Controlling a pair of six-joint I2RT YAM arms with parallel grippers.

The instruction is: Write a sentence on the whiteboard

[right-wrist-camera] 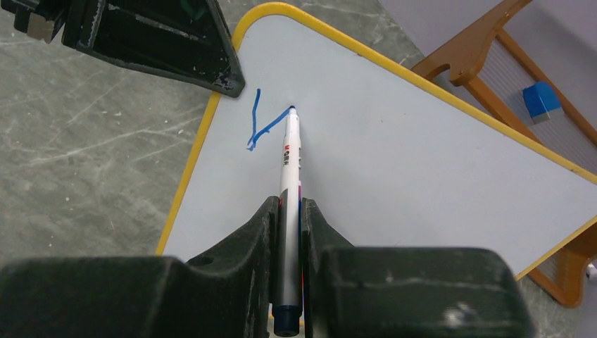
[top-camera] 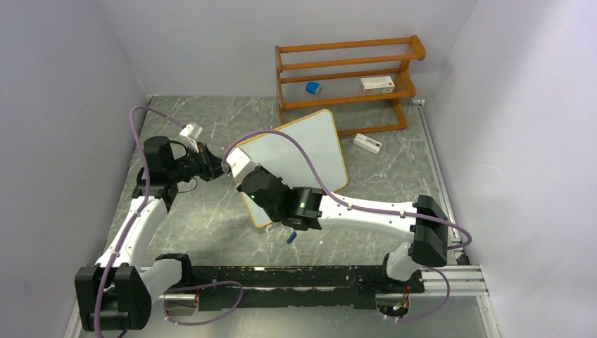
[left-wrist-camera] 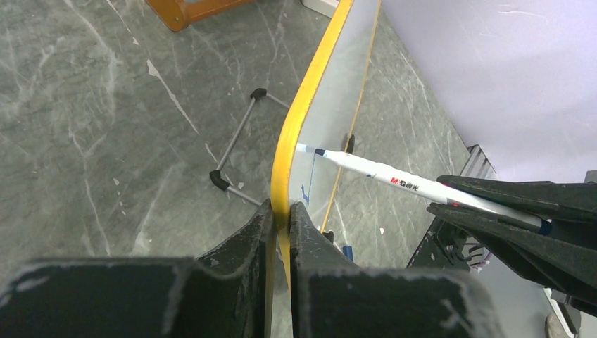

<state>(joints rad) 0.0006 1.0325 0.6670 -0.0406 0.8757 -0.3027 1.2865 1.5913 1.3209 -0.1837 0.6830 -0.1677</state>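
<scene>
The whiteboard (top-camera: 310,148) stands tilted on the table, white with an orange-yellow frame. My left gripper (top-camera: 215,163) is shut on its left frame edge (left-wrist-camera: 299,127), one finger on each side (left-wrist-camera: 281,211). My right gripper (right-wrist-camera: 288,204) is shut on a white marker (right-wrist-camera: 290,155). The marker's blue tip touches the board (right-wrist-camera: 422,141) near the top left corner. Of the sentence only one blue V-shaped stroke (right-wrist-camera: 255,130) shows; no words are visible. The marker (left-wrist-camera: 380,176) and right gripper (left-wrist-camera: 507,211) also show in the left wrist view.
An orange wooden shelf rack (top-camera: 345,70) stands behind the board, holding a blue block (top-camera: 313,88) and a white box (top-camera: 377,84). A small white object (top-camera: 367,143) lies right of the board. A blue cap (top-camera: 291,238) lies under the right arm. The board's black-tipped wire feet (left-wrist-camera: 220,179) rest on the table.
</scene>
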